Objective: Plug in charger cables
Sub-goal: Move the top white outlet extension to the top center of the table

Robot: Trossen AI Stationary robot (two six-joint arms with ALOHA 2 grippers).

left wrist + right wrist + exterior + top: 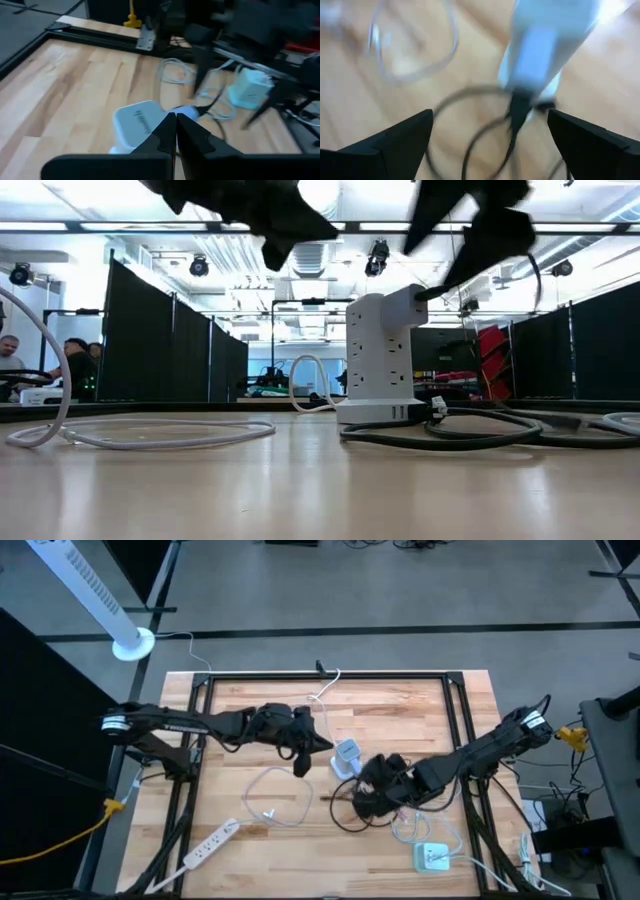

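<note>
- High view: we see a white tower-shaped power block (pixel 346 757) standing near the middle of the table (pixel 400 710), with the left gripper (pixel 303 748) just beside it on one side and the right gripper (pixel 372 787) just beside it on the other. A black cable (pixel 345 817) lies in loops under and around the right gripper. A white cable (pixel 275 795) lies in a loose loop on the bare wood, apart from the tower, and more thin white cable (pixel 405 832) trails toward a small white charger block (pixel 432 857). A long white power strip (pixel 210 844) sits near the table's edge; we cannot tell whether anything is plugged into it.
- Low view: the tower (pixel 382 360) stands upright, and a dark plug (pixel 430 292) appears seated in its upper side, under the dark arm overhead. Black cable (pixel 450 435) runs along its foot, where small plugs seem to sit in the base. The white loop (pixel 150 435) lies off to the side, not connected to anything we can see.
- Left wrist view: the left gripper's fingers (pixel 165 132) are pressed together with nothing between them, hovering above the tower (pixel 137 122).
- Right wrist view: the right gripper's fingers (pixel 405 137) stand spread wide and grip nothing; the tower (pixel 545 50) and a black plug and cable (pixel 517 112) at its side lie between and beyond them.
- Our judgement: one black cable looks plugged in; at least the loose white cable is left, so the task seems partly done.
</note>
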